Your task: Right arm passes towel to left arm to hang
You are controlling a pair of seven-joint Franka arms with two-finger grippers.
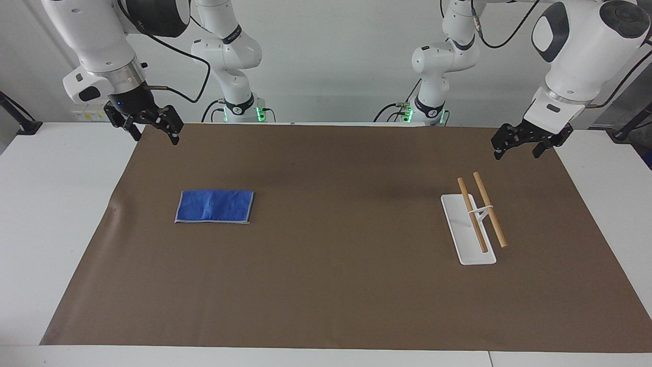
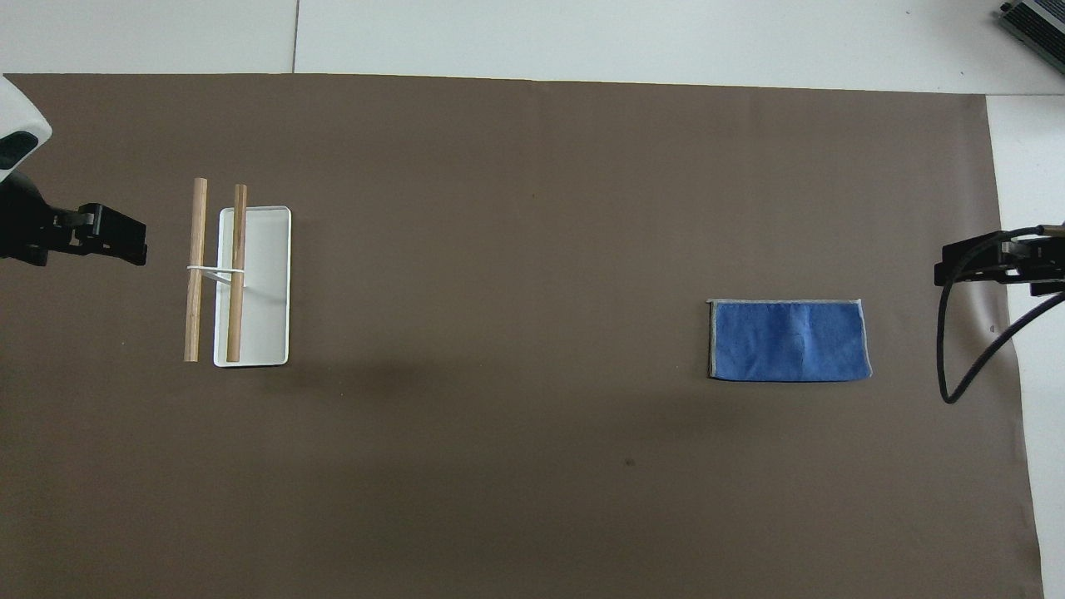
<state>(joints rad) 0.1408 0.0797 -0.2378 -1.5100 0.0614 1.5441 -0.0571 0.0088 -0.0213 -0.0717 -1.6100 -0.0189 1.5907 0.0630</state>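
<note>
1. Black and two-fingered, the right tool (image 1: 151, 126) hangs in the air over the edge of the brown mat (image 1: 326, 285) at the right arm's end of the surface, its fingers spread wide and holding nothing.
2. Outward from that tool, the towel (image 1: 214, 206) lies flat on the mat, farther from the robots and a little toward the middle of the surface. Nothing touches it.
3. The towel's long axis runs along the length of the surface, from one arm's end toward the other, so its long edges face the robots.
4. The right arm (image 1: 97, 46) is clearly the nearer one to the towel; I judge the coming move to be a reach out and down onto it.
5. Well apart from the towel, toward the left arm's end, stands the rack (image 1: 476, 216): a white base with two wooden bars.
6. The left tool (image 1: 524, 140) waits in the air near the rack, also spread open and empty.
</note>
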